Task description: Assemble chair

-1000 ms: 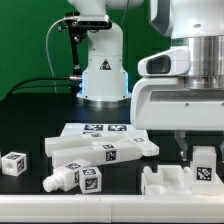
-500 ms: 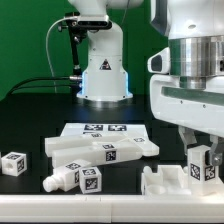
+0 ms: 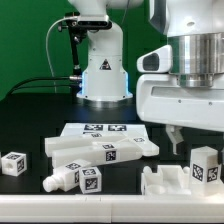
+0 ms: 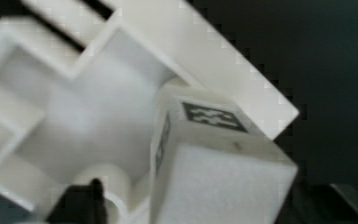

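A white tagged chair block (image 3: 205,165) stands upright on a white notched panel (image 3: 163,183) at the exterior view's right front. My gripper (image 3: 197,142) hangs just above the block, with one finger (image 3: 174,139) showing clear of the block's side. In the wrist view the block (image 4: 211,160) sits between my dark fingertips (image 4: 91,202), with a gap on each side, so the gripper (image 4: 217,208) is open. The white panel part (image 4: 78,80) lies below it.
The marker board (image 3: 100,129) lies at the middle. Tagged white bars (image 3: 105,149) lie in front of it, and a short tagged piece (image 3: 78,179) lies nearer the front. A small tagged cube (image 3: 13,163) sits at the exterior view's left. The robot base (image 3: 103,72) stands behind.
My gripper was shut on the block and held it on the panel. Now the fingers have let go and the gripper has stayed at the same height, leaving the block standing.
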`<state>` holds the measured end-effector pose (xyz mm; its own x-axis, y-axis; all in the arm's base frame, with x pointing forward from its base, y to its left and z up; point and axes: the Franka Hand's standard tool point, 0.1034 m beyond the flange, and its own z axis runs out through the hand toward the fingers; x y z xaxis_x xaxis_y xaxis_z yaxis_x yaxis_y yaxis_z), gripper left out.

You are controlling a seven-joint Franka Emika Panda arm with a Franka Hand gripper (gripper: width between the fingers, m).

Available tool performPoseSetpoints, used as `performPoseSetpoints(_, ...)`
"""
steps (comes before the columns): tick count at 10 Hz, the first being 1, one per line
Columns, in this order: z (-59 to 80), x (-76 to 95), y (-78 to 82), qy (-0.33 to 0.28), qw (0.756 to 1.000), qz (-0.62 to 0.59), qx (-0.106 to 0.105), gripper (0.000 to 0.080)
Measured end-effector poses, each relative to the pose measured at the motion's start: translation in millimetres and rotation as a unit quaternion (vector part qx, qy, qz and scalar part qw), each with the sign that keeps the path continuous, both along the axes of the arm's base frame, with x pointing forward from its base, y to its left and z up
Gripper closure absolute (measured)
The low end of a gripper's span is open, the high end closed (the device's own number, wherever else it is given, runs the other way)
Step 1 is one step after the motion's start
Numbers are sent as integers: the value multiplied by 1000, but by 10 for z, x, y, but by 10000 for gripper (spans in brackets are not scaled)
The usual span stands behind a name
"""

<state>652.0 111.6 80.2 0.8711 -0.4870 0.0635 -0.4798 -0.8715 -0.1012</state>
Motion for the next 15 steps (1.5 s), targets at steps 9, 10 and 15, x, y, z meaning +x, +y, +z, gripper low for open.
performPoseSetpoints(9, -9, -2, 75, -15, 956, 290, -51, 267)
performPoseSetpoints(10, -11, -3, 76, -13, 970, 238, -45, 453)
performPoseSetpoints(15, -8, -15, 75, -4, 992, -122, -26, 514)
